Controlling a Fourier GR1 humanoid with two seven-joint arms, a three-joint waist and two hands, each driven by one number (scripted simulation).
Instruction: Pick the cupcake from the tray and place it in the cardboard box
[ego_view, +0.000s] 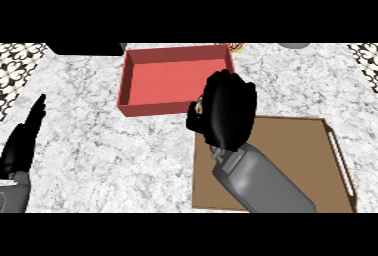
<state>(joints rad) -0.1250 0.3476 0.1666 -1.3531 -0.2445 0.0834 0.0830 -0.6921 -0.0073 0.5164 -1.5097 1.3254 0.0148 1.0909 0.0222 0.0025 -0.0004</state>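
An open red box (159, 82) with low walls stands on the marble counter at the upper middle. A brown tray (303, 150) with a pale handle along its right side lies at the lower right. My right hand (229, 112) hovers over the tray's far left corner and the box's near right corner, fingers curled. A small tan sliver of the cupcake (198, 107) peeks out at the hand's left edge; the rest is hidden. My left hand (26, 135) rests open at the left edge, fingers up.
A dark object (85, 48) sits at the back left and a grey one (295, 45) at the back right. A small striped item (236, 47) shows behind the box. Patterned floor (18, 60) borders the counter at both far corners.
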